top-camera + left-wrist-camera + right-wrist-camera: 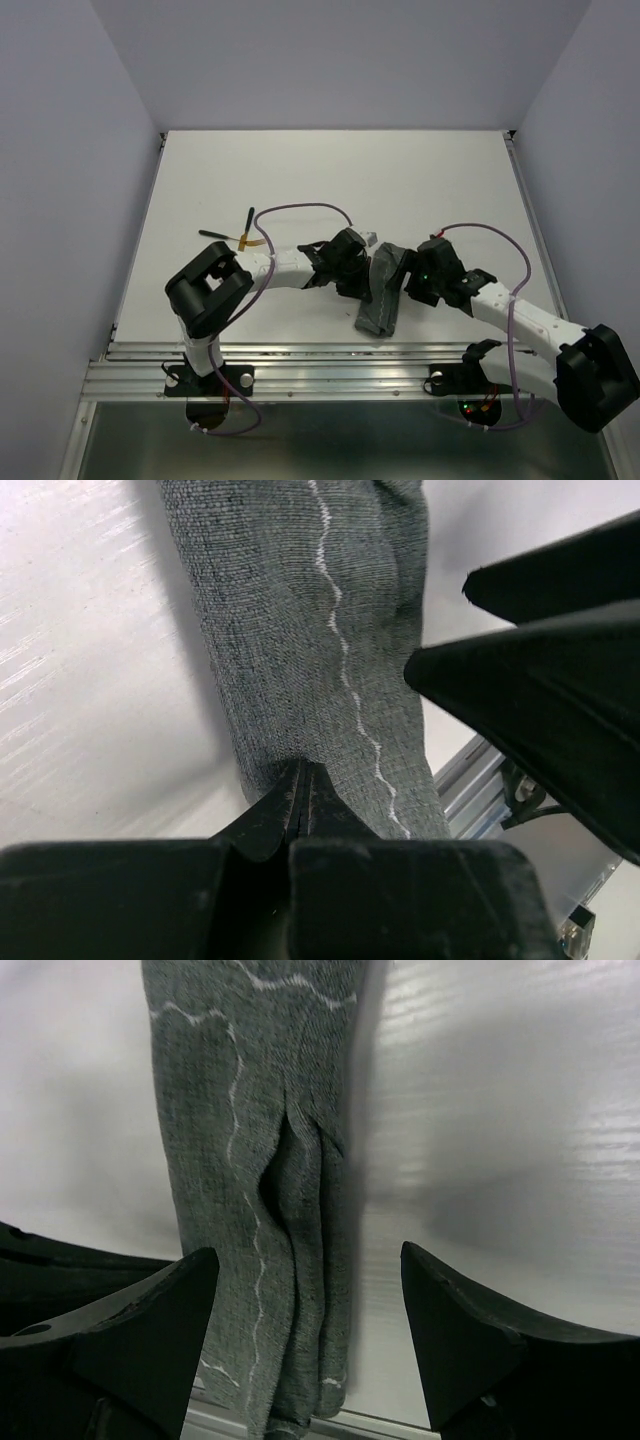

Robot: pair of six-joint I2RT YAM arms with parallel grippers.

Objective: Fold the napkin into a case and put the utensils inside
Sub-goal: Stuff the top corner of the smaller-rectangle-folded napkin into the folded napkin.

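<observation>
The napkin (383,292) lies folded into a narrow dark grey-green strip, its case shape, near the table's front edge, with light stitching (345,670) along it. My left gripper (362,280) is shut, and its tips (303,772) touch the strip's left side. My right gripper (410,287) hangs open over the strip's right side, and the folded layers (300,1220) lie between its spread fingers (150,1330). The utensils (245,238) lie on the table to the left, apart from the cloth and beside the left arm.
The white table (330,180) stretches behind the arms. A metal rail (300,362) runs along the near edge, just below the strip's near end (290,1410). Purple cables loop over both arms. Grey walls stand on three sides.
</observation>
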